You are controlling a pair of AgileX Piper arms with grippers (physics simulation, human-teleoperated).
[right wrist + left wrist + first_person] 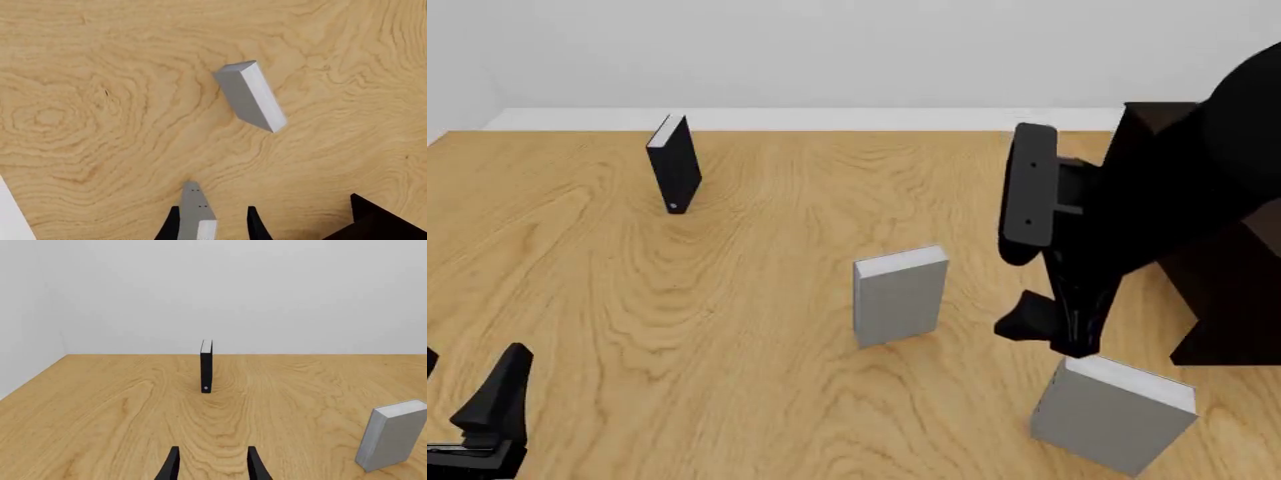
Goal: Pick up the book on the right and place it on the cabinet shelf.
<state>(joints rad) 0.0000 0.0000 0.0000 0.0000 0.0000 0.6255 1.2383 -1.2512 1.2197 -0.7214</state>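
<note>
The mid-grey book (1114, 415) with a whitish page edge stands near the front right of the table. My right gripper (1065, 345) hangs just over its top left corner. In the right wrist view the book's upper end (197, 210) sits between the spread fingers, close to one of them, and the right gripper (213, 227) is open. The very dark cabinet (1234, 300) stands at the right, mostly behind the right arm, and its shelf is hidden. My left gripper (213, 467) is open and empty, low at the front left (467, 400).
A paler silvery-grey book (898, 295) stands upright mid-table, also seen in the wrist views (252, 97) (393, 435). A thin black book (675, 165) stands at the back left (206, 366). A dark cabinet corner (380, 222) lies close beside the right gripper.
</note>
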